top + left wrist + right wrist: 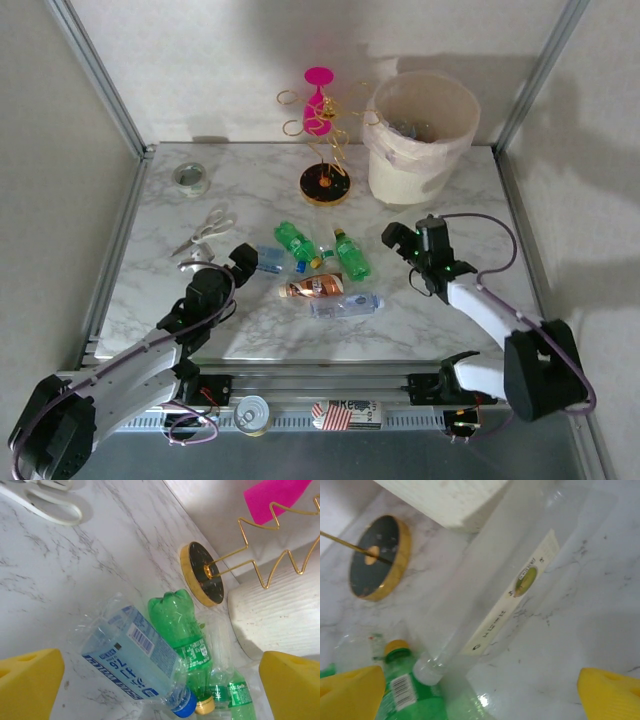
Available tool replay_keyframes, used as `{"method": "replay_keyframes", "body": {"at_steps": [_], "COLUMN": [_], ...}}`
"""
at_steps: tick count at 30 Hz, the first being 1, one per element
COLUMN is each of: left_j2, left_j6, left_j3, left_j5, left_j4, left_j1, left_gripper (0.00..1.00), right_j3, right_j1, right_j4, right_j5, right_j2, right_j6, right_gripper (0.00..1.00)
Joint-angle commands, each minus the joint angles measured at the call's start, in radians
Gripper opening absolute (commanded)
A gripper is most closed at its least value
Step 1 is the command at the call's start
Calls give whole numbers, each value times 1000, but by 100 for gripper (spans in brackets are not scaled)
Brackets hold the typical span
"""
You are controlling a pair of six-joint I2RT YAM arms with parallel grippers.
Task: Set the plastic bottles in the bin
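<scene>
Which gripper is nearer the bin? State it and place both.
Right. The right gripper, open, sits just on the near side of the bin. The left gripper, also open, is much farther, off to the bin's near left.

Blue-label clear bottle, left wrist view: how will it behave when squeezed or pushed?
The blue-label bottle looks empty and see-through, so it is probably very light. Its walls look creased, so it may buckle under a squeeze. Lying on its side beside the green bottle, it could roll or nudge that neighbour if pushed.
</scene>
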Motion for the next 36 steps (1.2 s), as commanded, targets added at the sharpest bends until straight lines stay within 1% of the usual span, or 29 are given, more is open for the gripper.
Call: {"method": "replay_keyframes", "body": {"at_steps": [1, 6, 11, 17, 22, 25, 30, 33, 34, 36], "left_j2": [-2, -10, -38, -96, -129, -128, -110, -100, -96, -89], "left_j6": [-15, -18, -38, -77, -78, -82, -87, -88, -89, -91], "left_j3": [-10, -10, -29, -69, -75, -75, -74, -71, -69, -67], "left_j5": [67, 82, 79, 62, 43, 41, 46, 51, 51, 51], "left_j4": [5, -12, -28, -27, -44, -60, -46, -41, -42, -42], "left_j1": [21, 27, 29, 35, 37, 38, 38, 38, 38, 38], "left_gripper": [100, 100, 100, 100, 100, 100, 100, 100, 100, 100], "right_j3": [87, 162, 263, 330, 352, 324, 241, 204, 193, 174], "right_j1": [9, 14, 16, 32, 41, 42, 42, 41, 40, 40], "right_j4": [-33, 13, -22, -10, -21, -9, 40, 39, 39, 33], "right_j5": [62, 101, 144, 146, 148, 145, 138, 146, 146, 156], "right_j2": [91, 231, 381, 484, 531, 535, 508, 488, 480, 466], "right_j6": [46, 82, 137, 137, 121, 114, 104, 87, 78, 65], "right_gripper": [99, 99, 99, 99, 99, 99, 92, 90, 86, 85]}}
